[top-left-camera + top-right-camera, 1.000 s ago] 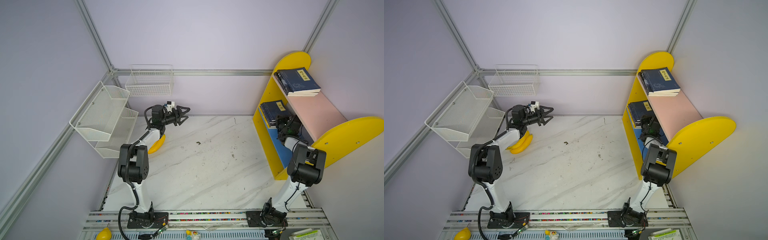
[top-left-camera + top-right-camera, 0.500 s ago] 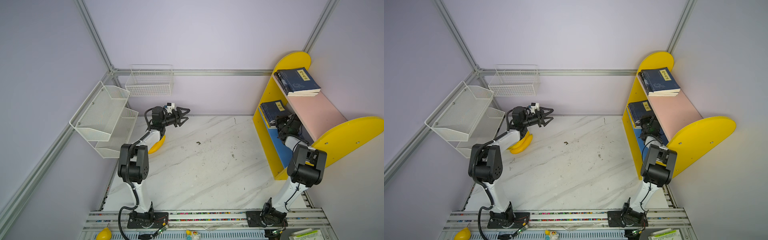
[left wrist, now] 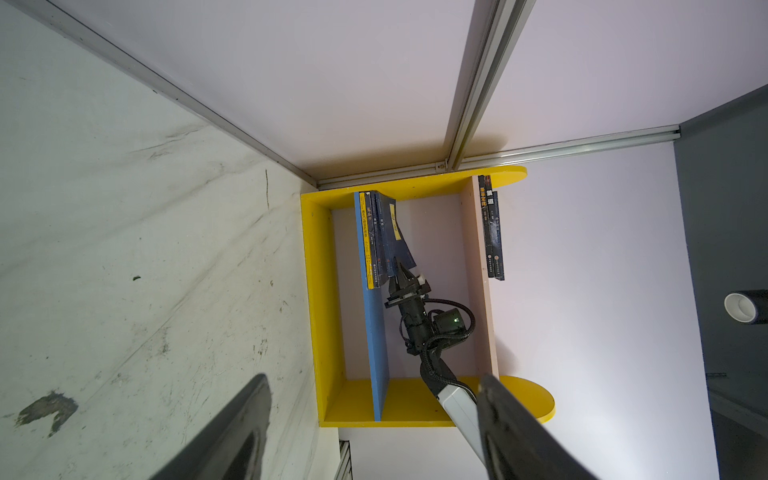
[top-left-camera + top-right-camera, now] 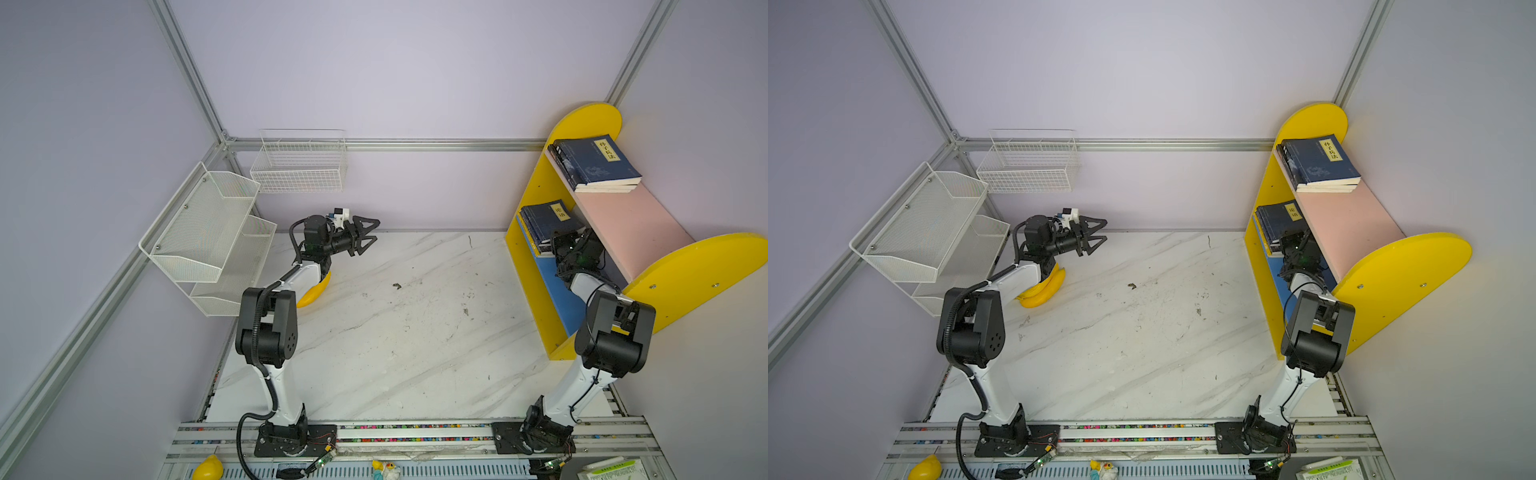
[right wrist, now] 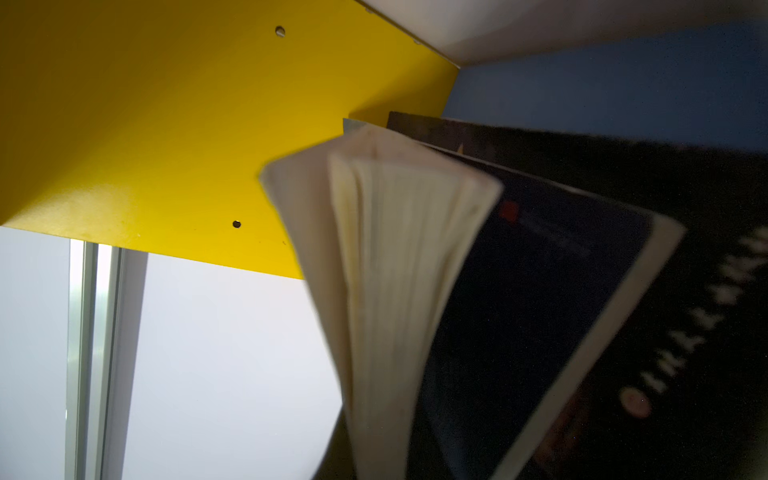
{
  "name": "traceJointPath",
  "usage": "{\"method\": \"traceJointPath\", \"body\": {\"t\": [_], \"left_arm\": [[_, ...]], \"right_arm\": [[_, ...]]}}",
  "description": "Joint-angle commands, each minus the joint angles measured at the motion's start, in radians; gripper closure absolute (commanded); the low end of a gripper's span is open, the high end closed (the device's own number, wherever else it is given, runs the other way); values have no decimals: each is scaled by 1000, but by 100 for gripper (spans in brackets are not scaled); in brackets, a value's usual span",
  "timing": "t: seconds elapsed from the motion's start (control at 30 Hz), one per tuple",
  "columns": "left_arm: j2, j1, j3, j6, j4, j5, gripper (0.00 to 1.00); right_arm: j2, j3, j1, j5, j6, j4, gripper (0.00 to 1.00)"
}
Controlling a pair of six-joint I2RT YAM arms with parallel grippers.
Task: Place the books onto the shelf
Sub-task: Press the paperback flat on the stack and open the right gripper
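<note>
The shelf (image 4: 702, 270) (image 4: 1408, 270) stands on the right of the table, seen in both top views. One stack of books (image 4: 594, 164) lies on its pink upper board, with a navy one on top. Another stack of books (image 4: 542, 222) (image 3: 374, 237) lies on the blue lower board. My right gripper (image 4: 555, 245) (image 3: 400, 272) reaches into the lower tier. It is shut on the top navy book (image 5: 395, 270), whose corner is lifted off the stack with its pages fanned. My left gripper (image 4: 365, 237) (image 4: 1096, 237) (image 3: 374, 378) hangs open and empty above the table's back left.
Yellow bananas (image 4: 313, 291) (image 4: 1044, 289) lie on the marble table (image 4: 415, 332) under my left arm. A white mesh rack (image 4: 208, 232) hangs on the left wall and a wire basket (image 4: 299, 166) on the back wall.
My right gripper's jaws have closed on the top navy book in the lower tier. The left gripper has drifted slightly lower, still open.
</note>
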Motion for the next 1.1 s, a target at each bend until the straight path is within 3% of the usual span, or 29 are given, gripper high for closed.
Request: {"method": "traceJointPath", "body": {"t": [0.0,0.1,0.5,1.07], "left_arm": [[-56,7,-40,1,45,17,23],[-55,8,-38,-1,47,15,23],[-41,8,-47,-24,79,15,23],[-29,8,-55,-53,122,26,23]], "right_arm": [[-1,22,5,12,2,4,91],[6,31,4,6,-13,-23,91],[-15,120,14,97,-99,-266,51],[-24,260,64,247,-148,-583,37]]}}
